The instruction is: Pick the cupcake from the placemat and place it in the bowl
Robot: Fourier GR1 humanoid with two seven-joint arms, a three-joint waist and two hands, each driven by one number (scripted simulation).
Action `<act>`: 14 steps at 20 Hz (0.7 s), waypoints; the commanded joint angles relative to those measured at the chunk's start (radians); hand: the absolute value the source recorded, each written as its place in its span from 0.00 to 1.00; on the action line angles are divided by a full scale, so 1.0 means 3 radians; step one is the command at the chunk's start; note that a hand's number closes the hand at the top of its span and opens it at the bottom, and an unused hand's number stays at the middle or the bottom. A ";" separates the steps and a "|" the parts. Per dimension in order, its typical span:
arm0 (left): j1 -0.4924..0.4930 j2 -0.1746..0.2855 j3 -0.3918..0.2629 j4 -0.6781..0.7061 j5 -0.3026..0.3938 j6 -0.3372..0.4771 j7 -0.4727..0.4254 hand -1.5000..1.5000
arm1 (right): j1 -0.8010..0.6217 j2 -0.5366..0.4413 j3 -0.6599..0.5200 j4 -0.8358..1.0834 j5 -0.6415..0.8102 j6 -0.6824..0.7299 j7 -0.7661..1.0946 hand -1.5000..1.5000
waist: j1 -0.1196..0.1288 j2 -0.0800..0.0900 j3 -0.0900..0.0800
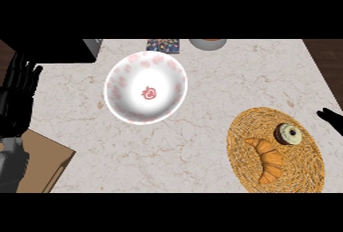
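Note:
A small cupcake (289, 134) with a dark wrapper and pale top sits on the round woven placemat (301, 167) at the lower right, beside a croissant (266, 158). The white bowl (145, 87) with pink markings stands left of centre on the marble counter. My left hand (16, 97) rests open at the left edge, fingers up, far from the bowl. Of my right hand (330, 118) only a fingertip or two shows at the right edge, just right of the placemat and apart from the cupcake.
A brown board (43, 165) lies at the lower left by my left forearm. At the counter's far edge are a patterned box (164, 45), a pale round dish (208, 43) and a dark block (67, 50).

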 commanded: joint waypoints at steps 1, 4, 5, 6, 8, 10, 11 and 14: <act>0.0124 -0.0070 0.0049 0.0007 -0.0053 -0.0059 -0.0139 0.50 | 0.0029 0.0079 -0.0176 0.0217 0.0060 0.0300 -0.0163 0.00 | 0.0012 0.0001 0.0004; 0.0117 0.0039 0.0149 -0.0218 0.0040 -0.0168 0.0102 0.50 | -0.0028 0.0368 0.0031 0.0360 0.0430 0.0231 -0.0227 0.00 | 0.0027 -0.0001 0.0005; -0.0021 0.0052 0.0134 -0.0203 -0.0016 -0.0072 0.0271 0.50 | 0.0006 0.0349 -0.0086 0.0542 0.0409 0.0274 -0.0511 0.00 | 0.0018 0.0000 0.0006; 0.0060 -0.0063 0.0117 -0.0016 -0.0083 -0.0129 -0.0025 0.50 | -0.0214 0.0449 -0.0019 0.0617 0.0429 0.0350 -0.0352 0.00 | 0.0026 0.0004 0.0004; 0.0077 -0.0036 0.0169 -0.0172 -0.0044 -0.0135 0.0110 0.50 | -0.0317 0.0546 0.0024 0.0759 0.0535 0.0377 -0.0286 0.00 | 0.0035 0.0004 0.0004; 0.0014 -0.0114 0.0147 -0.0068 -0.0119 -0.0139 0.0052 0.50 | -0.0301 0.0654 0.0021 0.0635 0.0575 0.0533 -0.0220 0.00 | 0.0020 0.0003 0.0004; 0.0030 -0.0146 0.0135 -0.0024 -0.0151 -0.0101 0.0025 0.50 | -0.0278 0.0767 0.0179 0.0800 0.0798 0.0375 -0.0335 0.00 | 0.0024 0.0004 0.0005; 0.0028 -0.0123 0.0159 -0.0007 -0.0180 -0.0155 -0.0002 0.50 | -0.0366 0.0864 0.0192 0.1273 0.1007 0.0290 -0.0632 0.00 | 0.0031 0.0007 0.0005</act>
